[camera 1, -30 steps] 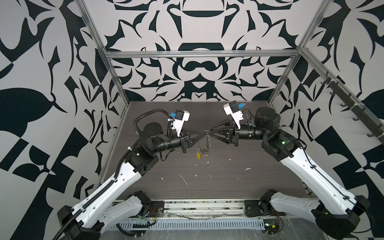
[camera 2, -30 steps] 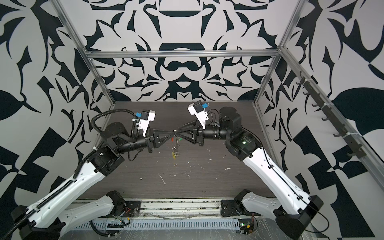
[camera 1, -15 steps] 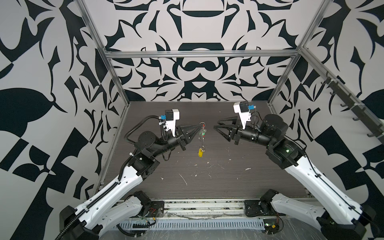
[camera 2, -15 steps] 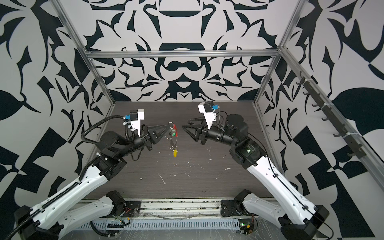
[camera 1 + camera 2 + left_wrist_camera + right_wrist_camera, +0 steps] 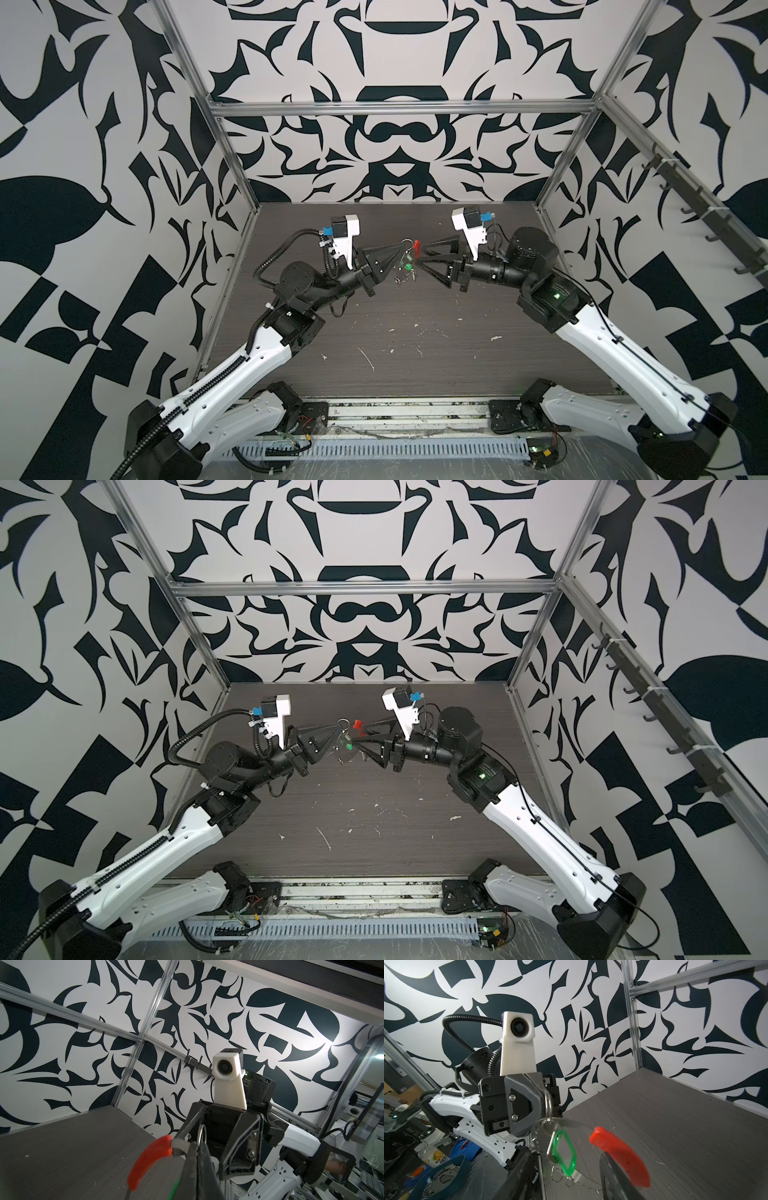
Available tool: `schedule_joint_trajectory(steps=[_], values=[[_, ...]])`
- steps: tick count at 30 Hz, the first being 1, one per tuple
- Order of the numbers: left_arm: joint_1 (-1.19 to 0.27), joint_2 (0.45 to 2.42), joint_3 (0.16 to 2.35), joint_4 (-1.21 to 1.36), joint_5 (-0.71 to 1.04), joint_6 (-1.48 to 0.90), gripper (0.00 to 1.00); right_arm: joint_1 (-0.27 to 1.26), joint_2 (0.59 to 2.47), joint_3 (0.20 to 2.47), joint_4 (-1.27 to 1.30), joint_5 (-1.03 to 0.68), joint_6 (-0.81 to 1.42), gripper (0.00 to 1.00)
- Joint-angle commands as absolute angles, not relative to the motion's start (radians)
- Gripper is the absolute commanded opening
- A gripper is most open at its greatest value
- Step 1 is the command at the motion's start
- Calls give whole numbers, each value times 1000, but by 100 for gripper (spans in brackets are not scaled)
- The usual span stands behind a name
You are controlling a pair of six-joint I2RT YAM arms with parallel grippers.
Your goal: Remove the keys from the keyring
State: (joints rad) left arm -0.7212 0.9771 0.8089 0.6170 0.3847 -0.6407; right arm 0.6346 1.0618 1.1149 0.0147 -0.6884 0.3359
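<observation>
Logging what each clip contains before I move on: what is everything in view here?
keyring: one, silvery pierced hoop, held in the air
red sleeve: one, red, on the keyring
green tag: one, green, hanging from the keyring
wire rings: a few, silvery, dangling below the keyring
table: one, dark grey, under everything
flecks: many, white, scattered on the table
left hand: one, black, shut on the keyring
right hand: one, black, open beside the red sleeve
</observation>
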Motion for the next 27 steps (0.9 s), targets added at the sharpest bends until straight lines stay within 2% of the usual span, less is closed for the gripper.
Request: schedule_joint_trajectory(steps=[1, 13, 27], values=[[-724, 965, 796, 672, 385, -655, 0, 646, 1066, 1126, 68, -727, 318, 52], [-724, 966, 798, 670, 393, -666, 0, 672, 1099, 1147, 43, -716, 278, 37], [-724, 971, 802, 657, 403, -670, 0, 689, 1120, 1166, 48, -704, 272, 28]])
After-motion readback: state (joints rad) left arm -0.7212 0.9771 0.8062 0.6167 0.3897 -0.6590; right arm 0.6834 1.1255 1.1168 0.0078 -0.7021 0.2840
